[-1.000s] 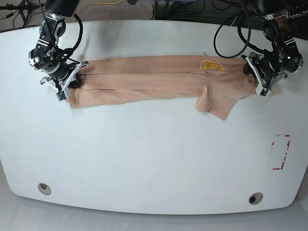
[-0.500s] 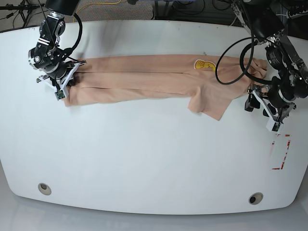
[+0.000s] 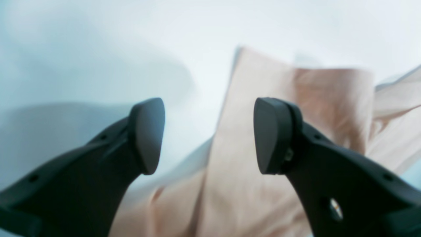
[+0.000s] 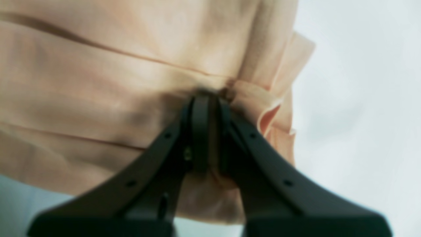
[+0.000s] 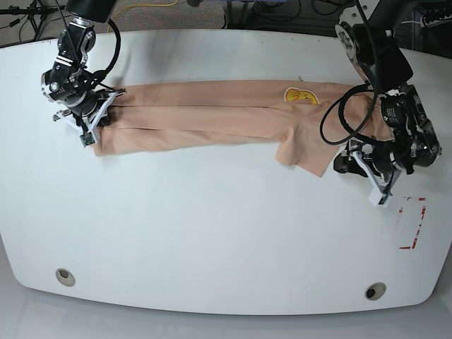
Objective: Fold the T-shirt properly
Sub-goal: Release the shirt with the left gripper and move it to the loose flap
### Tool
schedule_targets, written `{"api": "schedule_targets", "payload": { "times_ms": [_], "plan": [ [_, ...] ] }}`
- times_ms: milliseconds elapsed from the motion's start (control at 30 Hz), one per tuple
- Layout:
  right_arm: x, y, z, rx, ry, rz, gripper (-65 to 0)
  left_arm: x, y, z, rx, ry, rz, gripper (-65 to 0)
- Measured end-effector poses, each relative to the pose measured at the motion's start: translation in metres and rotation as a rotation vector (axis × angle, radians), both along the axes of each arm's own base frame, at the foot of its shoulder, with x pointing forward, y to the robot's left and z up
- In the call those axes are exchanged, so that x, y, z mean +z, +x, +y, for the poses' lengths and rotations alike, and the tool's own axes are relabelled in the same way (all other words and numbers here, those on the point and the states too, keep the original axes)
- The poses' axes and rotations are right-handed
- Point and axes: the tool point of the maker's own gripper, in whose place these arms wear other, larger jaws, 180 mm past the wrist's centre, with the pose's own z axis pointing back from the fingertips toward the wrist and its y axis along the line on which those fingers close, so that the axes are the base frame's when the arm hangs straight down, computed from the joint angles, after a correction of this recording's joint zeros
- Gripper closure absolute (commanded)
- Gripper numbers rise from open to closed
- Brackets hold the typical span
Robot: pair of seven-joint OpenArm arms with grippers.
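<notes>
right pincer [image 5: 95, 121] at upper left clamps the t-shirt [image 5: 212, 116]; left pincer [image 5: 360, 169] gapes wide, centre right.

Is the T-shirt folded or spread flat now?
Folded lengthwise. The T-shirt lies as a long narrow band with visible fold lines, one sleeve sticking out below.
</notes>
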Motion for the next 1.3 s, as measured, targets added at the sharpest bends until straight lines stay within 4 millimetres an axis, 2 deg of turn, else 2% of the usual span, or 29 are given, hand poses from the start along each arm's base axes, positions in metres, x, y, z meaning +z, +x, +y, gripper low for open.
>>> {"api": "schedule_targets", "payload": {
  "times_ms": [200,667,767,933,1000,1300],
  "plan": [
    [0.000,0.000,0.000,0.000,0.001,-0.002,-4.1,-0.026,-0.006,-0.026,-0.055,-0.051,0.065,-40.1],
    [0.001,0.001,0.000,0.000,-0.001,0.000,-4.1,-0.028,-0.001,-0.057,-0.136,-0.063,0.039,-39.2],
    [0.000,0.001,0.001,-0.001,0.001,0.001,-4.1,-0.029,-0.002,-0.063,-0.157,-0.061,0.044,-32.6],
    [0.000,0.001,0.003,-0.007,0.005,0.000,-4.1,-0.032,-0.005,-0.065,-0.170,-0.054,0.059,-8.1],
    [-0.001,0.001,0.003,-0.007,0.005,0.001,-4.1,-0.034,-0.007,-0.064,-0.169,-0.048,0.068,-2.6],
    [-0.001,0.001,0.004,-0.012,0.009,-0.001,-4.1,-0.033,-0.006,-0.063,-0.164,-0.047,0.062,-3.1]
  ]
}}
